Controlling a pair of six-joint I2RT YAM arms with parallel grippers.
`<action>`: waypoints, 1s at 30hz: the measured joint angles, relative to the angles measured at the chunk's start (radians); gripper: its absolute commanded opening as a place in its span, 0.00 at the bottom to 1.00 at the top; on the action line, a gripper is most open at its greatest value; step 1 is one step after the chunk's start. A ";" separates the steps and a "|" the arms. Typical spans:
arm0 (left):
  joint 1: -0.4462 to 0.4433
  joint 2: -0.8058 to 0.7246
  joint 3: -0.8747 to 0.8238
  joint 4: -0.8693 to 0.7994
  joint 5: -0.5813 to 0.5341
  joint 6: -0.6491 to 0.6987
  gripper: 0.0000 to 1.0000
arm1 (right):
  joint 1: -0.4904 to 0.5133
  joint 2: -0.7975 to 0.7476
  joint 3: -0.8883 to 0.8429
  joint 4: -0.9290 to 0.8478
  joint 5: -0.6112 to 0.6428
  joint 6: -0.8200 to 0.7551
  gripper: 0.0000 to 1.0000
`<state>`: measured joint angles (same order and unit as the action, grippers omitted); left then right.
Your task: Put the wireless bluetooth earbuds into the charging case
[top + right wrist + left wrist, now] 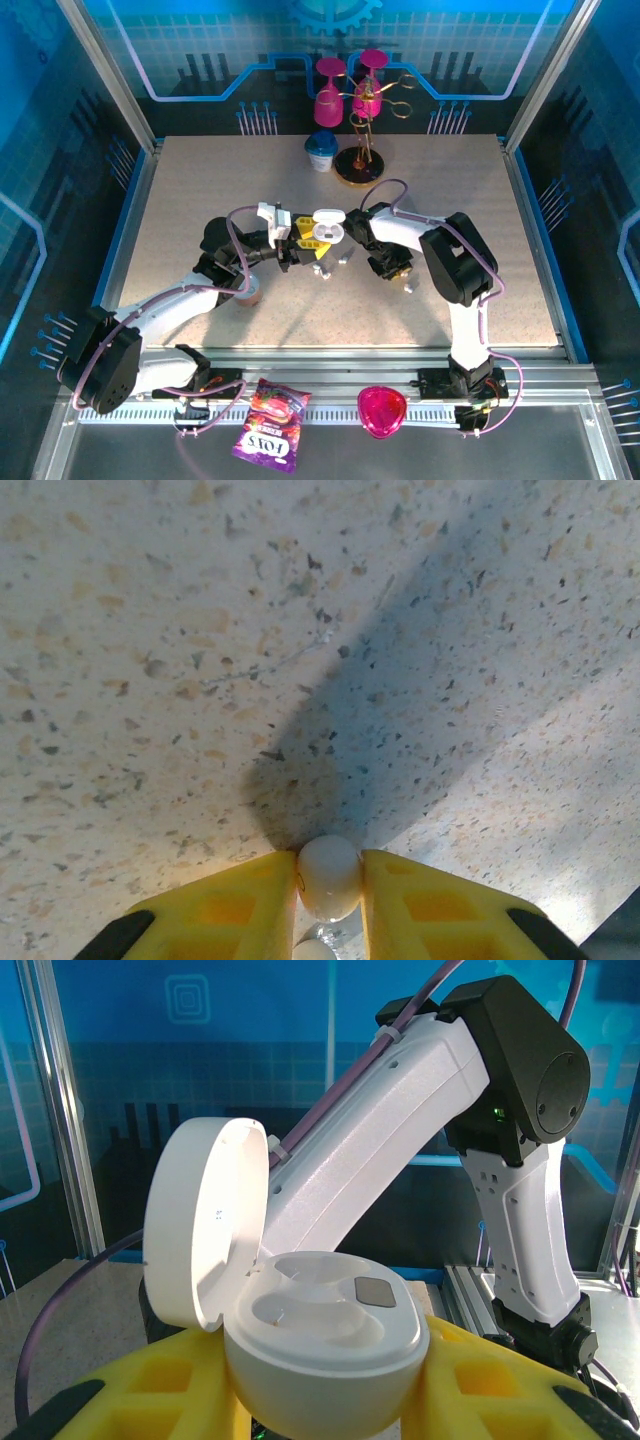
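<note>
Over the speckled table (pixel 190 200), your left gripper (pixel 325 1405) clamps the open case (pixel 330 1345) and your right gripper (pixel 328 905) pinches an earbud (pixel 328 872); next, line it over an empty well and lower.

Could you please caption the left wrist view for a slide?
The left gripper holds the open charging case between its yellow fingers, both wells empty, the right arm behind.

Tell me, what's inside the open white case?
Two empty-looking hollows and a small grey square. The near rim of the case hides the hollows' deepest parts.
</note>
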<state>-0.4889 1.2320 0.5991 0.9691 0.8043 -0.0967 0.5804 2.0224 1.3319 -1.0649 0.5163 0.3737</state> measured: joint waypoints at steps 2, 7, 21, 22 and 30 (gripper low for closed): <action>0.000 0.000 0.000 -0.001 0.000 0.000 0.23 | -0.002 0.000 0.002 0.000 0.000 -0.001 0.21; 0.000 0.000 0.000 -0.007 0.000 0.003 0.23 | -0.004 0.000 0.004 -0.001 -0.001 -0.008 0.21; 0.000 0.010 0.000 0.005 -0.004 -0.002 0.23 | -0.132 -0.307 -0.148 0.136 -0.238 -0.034 0.20; 0.000 0.016 0.000 0.009 -0.004 -0.003 0.23 | -0.156 -0.357 -0.168 0.154 -0.279 -0.038 0.20; 0.001 0.053 0.000 0.019 -0.003 -0.009 0.23 | -0.332 -0.665 -0.311 0.272 -0.666 -0.041 0.20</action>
<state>-0.4881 1.2854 0.5991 0.9882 0.8009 -0.1055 0.2481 1.3575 1.0206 -0.7925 -0.1493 0.3328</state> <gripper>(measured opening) 0.356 0.200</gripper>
